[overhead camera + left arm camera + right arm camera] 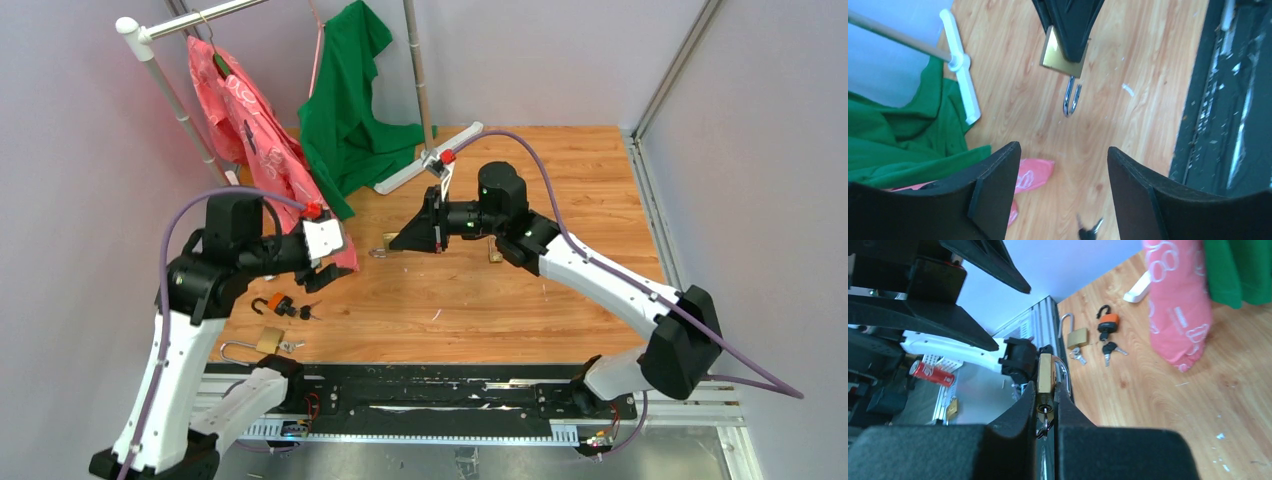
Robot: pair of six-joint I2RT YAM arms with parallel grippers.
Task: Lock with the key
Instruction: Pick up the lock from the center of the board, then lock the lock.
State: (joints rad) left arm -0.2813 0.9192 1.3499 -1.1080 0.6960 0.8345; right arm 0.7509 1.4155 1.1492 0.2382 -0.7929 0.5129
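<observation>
My right gripper (405, 238) is shut on a brass padlock (388, 243), held above the table with its shackle (376, 252) pointing left. In the right wrist view the padlock (1044, 372) is clamped edge-on between the jaws, and a key (1045, 412) on a ring sits in its keyhole. In the left wrist view the padlock (1063, 59) hangs ahead with its shackle (1071, 99) towards me. My left gripper (322, 272) is open and empty, a short way left of the padlock. Its fingers (998, 192) frame wood, a pink garment's edge and a black key.
An orange padlock (275, 302), black keys (306, 312) and a second brass padlock (266, 343) with an open shackle lie front left. Pink (255, 130) and green (350, 100) garments hang on a rack at the back left. A small brass piece (495, 255) lies under the right arm.
</observation>
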